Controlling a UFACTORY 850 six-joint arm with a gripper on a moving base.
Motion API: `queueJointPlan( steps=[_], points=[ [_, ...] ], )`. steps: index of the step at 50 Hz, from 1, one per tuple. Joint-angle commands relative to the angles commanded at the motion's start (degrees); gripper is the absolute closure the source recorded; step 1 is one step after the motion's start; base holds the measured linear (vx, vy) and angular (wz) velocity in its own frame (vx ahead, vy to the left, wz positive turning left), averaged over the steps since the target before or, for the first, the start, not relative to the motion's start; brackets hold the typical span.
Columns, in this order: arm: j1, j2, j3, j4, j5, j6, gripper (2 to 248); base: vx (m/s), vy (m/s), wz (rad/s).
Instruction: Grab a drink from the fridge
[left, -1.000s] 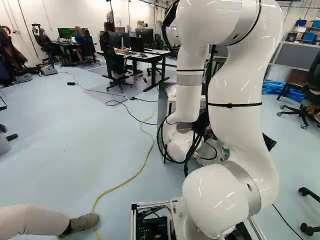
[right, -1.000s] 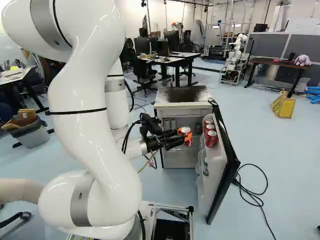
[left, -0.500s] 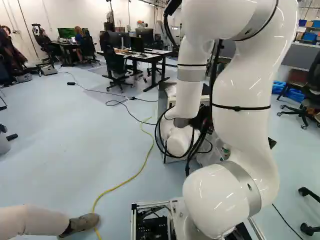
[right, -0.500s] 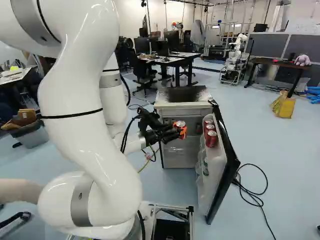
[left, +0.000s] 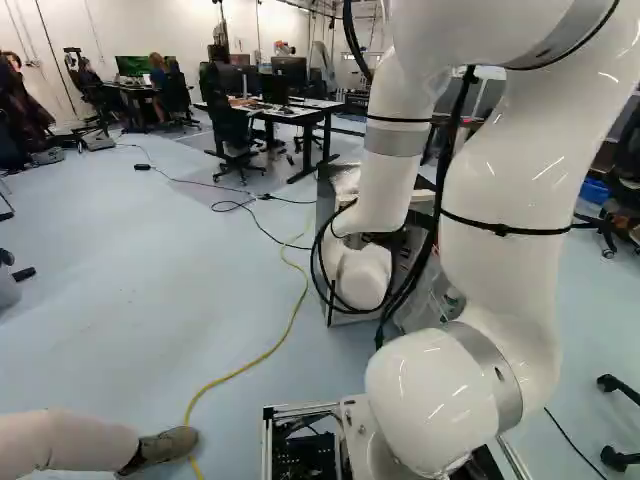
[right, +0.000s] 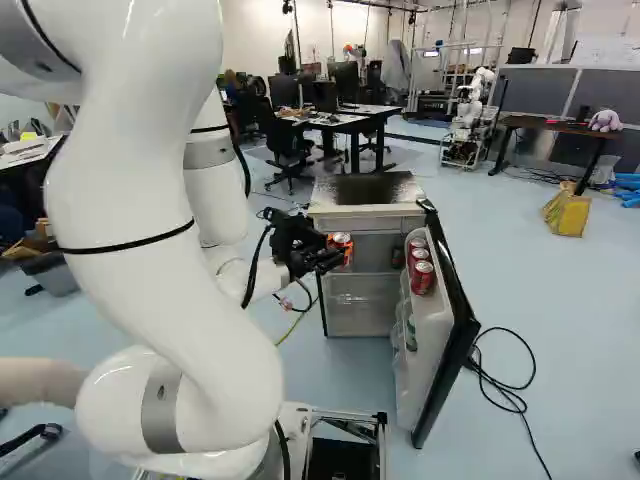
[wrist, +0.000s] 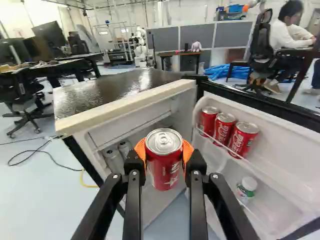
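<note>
The gripper clasps 1 upright red can before the fridge's open front; moving the can further forward toward the fridge likely comes next.

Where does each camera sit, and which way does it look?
Left base view: behind the arm, to its left, looking ahead and down; the arm hides much of the fridge.
Right base view: behind it, to its right, looking ahead at arm and fridge.
Wrist view: on the wrist, looking along the end effector at its held can.
Right base and wrist views share that can and three door cans.
</note>
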Motion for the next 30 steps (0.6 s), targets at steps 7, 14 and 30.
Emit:
queueJointPlan(
  steps=[7, 14, 30],
  points=[
    [-0.4, 1.5, 0.3, -4.2, -1.5, 0.0, 160, 0.000, 0.000, 0.000],
    [-0.8, 3.1, 0.5, -8.4, -3.0, 0.0, 160, 0.000, 0.000, 0.000],
    [-2.5, 6.3, 1.0, -18.0, -6.4, 0.0, 160, 0.000, 0.000, 0.000]
  ],
)
